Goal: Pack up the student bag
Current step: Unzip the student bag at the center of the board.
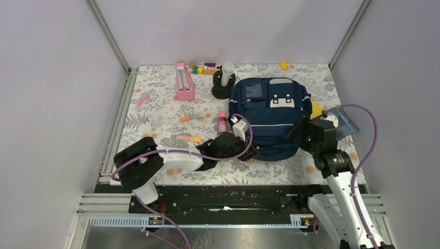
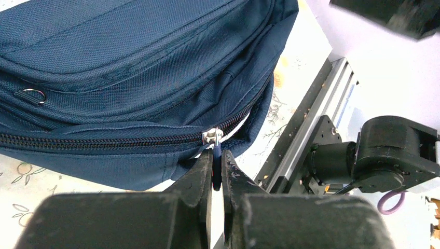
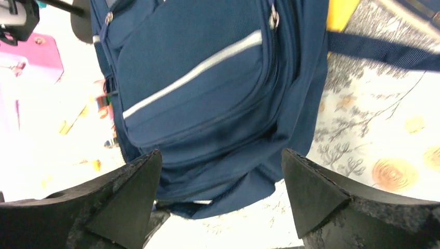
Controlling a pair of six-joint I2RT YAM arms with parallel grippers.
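On the floral counter [image 1: 155, 119], centre-right, the student bag [image 1: 270, 119] lies flat, its navy woven nylon marked by a pale stripe and grey patches. The left hand [image 2: 218, 161] is clenched on the zipper pull [image 2: 213, 138] at the bag's near edge. The right hand [image 3: 218, 155] hovers released above the fabric. A pink case [image 1: 184, 83], an orange marker [image 1: 189, 139] and small blocks [image 1: 205, 68] lie unpacked, suggesting most packing remains.

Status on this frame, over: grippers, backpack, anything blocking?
Left gripper shut on the zip pull of the large navy blue fabric backpack. Right gripper open over its near right corner, empty. Bag flat. Nothing blocking the zip.
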